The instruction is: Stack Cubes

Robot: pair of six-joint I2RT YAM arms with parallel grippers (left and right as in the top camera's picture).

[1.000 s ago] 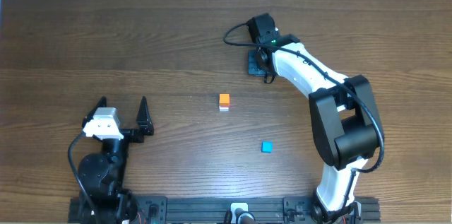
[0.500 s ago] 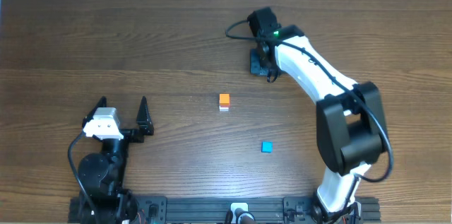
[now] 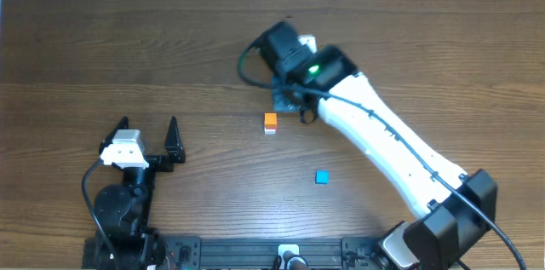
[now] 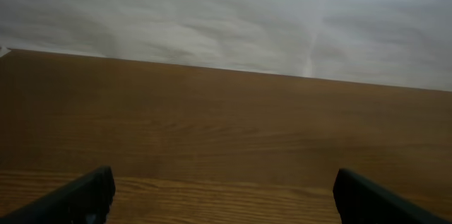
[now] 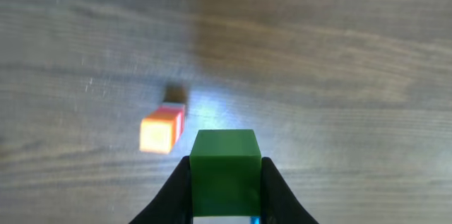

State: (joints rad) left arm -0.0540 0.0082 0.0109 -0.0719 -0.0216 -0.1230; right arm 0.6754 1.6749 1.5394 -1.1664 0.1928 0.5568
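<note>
Right gripper (image 5: pixel 226 190) clamps a green cube (image 5: pixel 224 155), its lower end cut off, near the orange cube (image 5: pixel 162 131). Left gripper (image 3: pixel 146 127) gapes wide.

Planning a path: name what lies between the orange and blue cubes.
Only bare table between the orange cube and the blue cube, per the top view.

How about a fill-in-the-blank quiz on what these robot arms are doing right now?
The held cube in the right gripper is ____.
The lone cube, lying apart from the orange cube, is ____.
The left gripper has its fingers ____.
Missing words: green; blue; open.
</note>
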